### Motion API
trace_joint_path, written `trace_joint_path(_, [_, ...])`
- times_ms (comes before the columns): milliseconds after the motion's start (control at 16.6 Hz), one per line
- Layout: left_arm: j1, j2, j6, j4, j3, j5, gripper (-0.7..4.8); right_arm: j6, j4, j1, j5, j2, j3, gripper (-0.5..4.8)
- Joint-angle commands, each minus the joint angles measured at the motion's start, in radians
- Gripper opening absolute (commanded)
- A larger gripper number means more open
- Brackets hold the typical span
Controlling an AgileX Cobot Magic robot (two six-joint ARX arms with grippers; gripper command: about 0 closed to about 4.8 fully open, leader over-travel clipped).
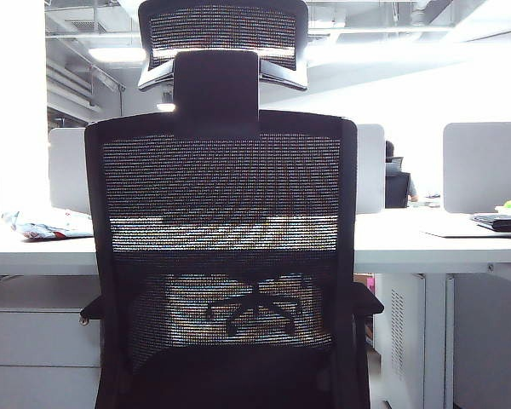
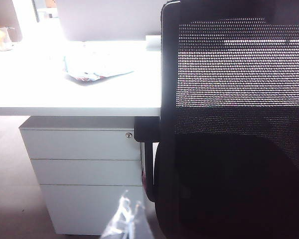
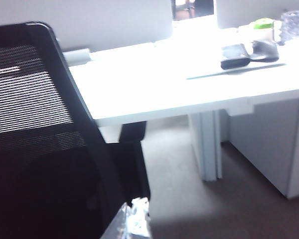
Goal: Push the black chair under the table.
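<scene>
The large black office chair with mesh back and headrest [image 1: 221,256] stands squarely before the long white desk [image 1: 426,243], back toward the exterior camera. Its armrests sit at the desk edge; the seat appears not fully under.

The left tool [image 2: 125,221] shows only as a pale, blurred tip low in its wrist view, just beside the chair's left frame edge, in front of the white three-drawer unit [image 2: 84,172]. The right tool [image 3: 134,219] shows likewise near the chair's right frame edge. Whether either is released or clenched, I cannot tell; neither visibly grasps anything.

Recommended: bear on both sides of the back frame evenly, low rather than high, so the chair rolls straight and does not swivel or tip. Watch the left armrest against the drawer unit.

On the desk lie a crumpled cloth [image 2: 92,69], a dark case [image 3: 234,56] and a mouse [image 3: 265,49]. Pale grey partition screens [image 1: 485,166] stand behind; the floor is grey carpet [image 3: 189,199].
</scene>
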Motion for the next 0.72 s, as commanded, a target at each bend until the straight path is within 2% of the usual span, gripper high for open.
trace_joint_path(60, [0.000,0.001,0.008,0.019,0.000,0.004,-0.05,-0.043,0.030,0.000,-0.087,0.000,-0.002,-0.05])
trace_joint_path(723, [0.000,0.001,0.008,0.019,0.000,0.004,-0.05,-0.043,0.027,-0.001,-0.091,0.000,-0.002,-0.05])
